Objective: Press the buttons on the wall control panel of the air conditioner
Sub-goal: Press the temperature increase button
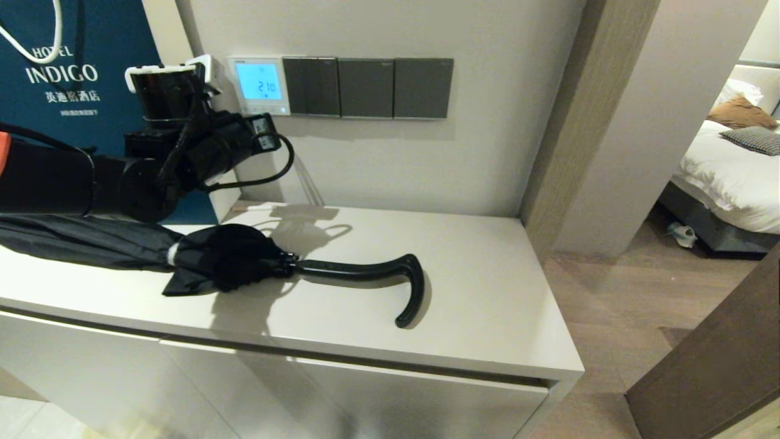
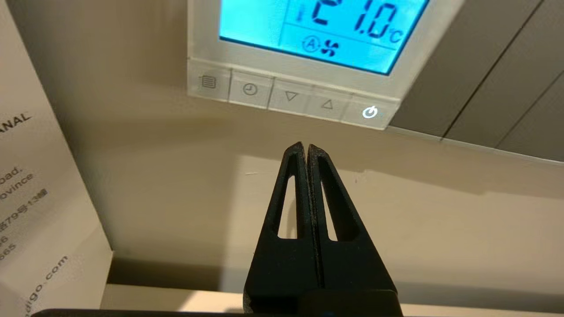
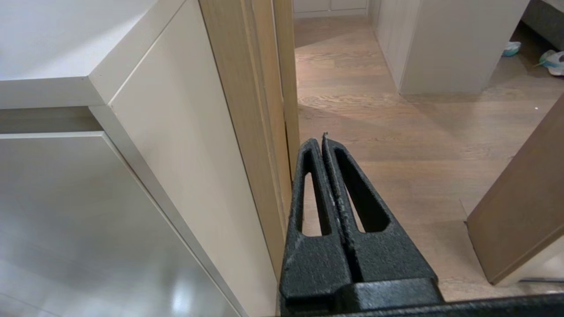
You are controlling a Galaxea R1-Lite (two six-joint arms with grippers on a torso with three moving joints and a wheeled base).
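The white wall control panel (image 1: 259, 85) has a lit light-blue screen reading 21.0; it fills the upper part of the left wrist view (image 2: 317, 31). Its row of pale buttons (image 2: 291, 97) runs along the lower edge: menu, clock, down arrow, up arrow and a glowing power button (image 2: 369, 112). My left gripper (image 2: 306, 147) is shut and empty. Its tips are just below the button row, under the two arrow buttons, and apart from them. In the head view it (image 1: 268, 131) is raised at the wall under the panel. My right gripper (image 3: 323, 141) is shut and empty, low beside the cabinet's side.
Dark grey switch plates (image 1: 368, 87) sit right of the panel. A folded black umbrella (image 1: 244, 256) lies on the white cabinet top (image 1: 487, 292) under my left arm. A teal Hotel Indigo bag (image 1: 73, 73) stands at the left. A doorway and a bed (image 1: 731, 171) are at the right.
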